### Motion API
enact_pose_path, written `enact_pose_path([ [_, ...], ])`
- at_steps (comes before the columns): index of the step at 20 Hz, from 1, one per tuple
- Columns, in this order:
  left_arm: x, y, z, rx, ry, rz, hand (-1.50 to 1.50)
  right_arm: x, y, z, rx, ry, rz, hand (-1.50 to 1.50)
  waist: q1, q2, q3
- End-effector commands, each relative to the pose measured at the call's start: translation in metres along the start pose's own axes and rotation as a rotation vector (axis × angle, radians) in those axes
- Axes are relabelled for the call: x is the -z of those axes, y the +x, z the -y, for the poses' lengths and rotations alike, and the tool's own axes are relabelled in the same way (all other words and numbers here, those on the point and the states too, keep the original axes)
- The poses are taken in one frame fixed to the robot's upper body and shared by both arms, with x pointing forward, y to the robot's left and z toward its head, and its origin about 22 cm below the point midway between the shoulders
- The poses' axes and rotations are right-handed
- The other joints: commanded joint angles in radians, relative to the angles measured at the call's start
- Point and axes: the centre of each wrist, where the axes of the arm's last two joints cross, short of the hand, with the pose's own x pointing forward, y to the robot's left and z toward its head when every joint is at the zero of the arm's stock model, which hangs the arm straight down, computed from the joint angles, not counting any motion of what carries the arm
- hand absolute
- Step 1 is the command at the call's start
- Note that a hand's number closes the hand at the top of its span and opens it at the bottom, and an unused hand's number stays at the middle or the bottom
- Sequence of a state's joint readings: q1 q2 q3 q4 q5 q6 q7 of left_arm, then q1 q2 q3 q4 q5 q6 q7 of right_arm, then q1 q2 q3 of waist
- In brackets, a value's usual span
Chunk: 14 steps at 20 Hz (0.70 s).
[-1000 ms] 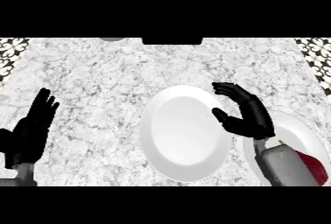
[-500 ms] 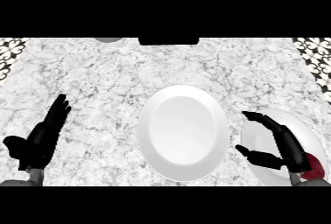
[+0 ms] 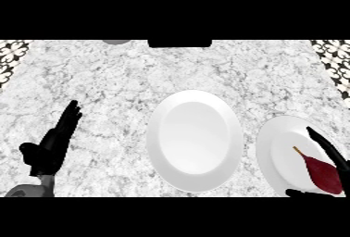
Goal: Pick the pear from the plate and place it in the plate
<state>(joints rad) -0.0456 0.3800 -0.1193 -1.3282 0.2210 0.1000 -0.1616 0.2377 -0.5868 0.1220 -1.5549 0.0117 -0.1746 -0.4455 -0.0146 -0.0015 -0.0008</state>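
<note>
Pear (image 3: 322, 172), dark red with its stem up, lies on a white plate (image 3: 277, 146) at the counter's (image 3: 123, 83) right edge. Right hand (image 3: 331, 150), fingers spread, hovers beside it. Left hand (image 3: 51, 147) rests open near the left edge. Another plate (image 3: 195, 139) sits mid-counter.

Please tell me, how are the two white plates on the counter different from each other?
The middle plate shows whole; the right plate runs off the view's right and lower edges. The middle plate carries nothing, while the right plate holds a dark red pear with its stem pointing up-left. No hand is at the middle plate; the right hand reaches over the right plate beside the pear. Both are white, round and lie flat on the marble counter.
</note>
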Motion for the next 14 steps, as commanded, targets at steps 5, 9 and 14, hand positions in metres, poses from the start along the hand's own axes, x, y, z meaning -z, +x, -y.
enact_pose_path([
  [5, -0.001, 0.0, 0.004, 0.009, -0.003, 0.003, 0.0, -0.014, 0.036, 0.058, -0.33, 0.143, -0.168, -1.5, 0.001, -0.002, -0.002],
  [9, 0.002, 0.005, 0.003, -0.009, -0.014, 0.001, 0.0, -0.014, 0.039, 0.061, -0.474, 0.277, -0.299, -1.5, 0.01, 0.0, -0.001],
  [14, 0.005, 0.006, 0.009, -0.004, -0.012, 0.018, 0.0, 0.006, 0.057, 0.073, -0.506, 0.354, -0.394, -1.5, 0.013, 0.001, 0.0],
])
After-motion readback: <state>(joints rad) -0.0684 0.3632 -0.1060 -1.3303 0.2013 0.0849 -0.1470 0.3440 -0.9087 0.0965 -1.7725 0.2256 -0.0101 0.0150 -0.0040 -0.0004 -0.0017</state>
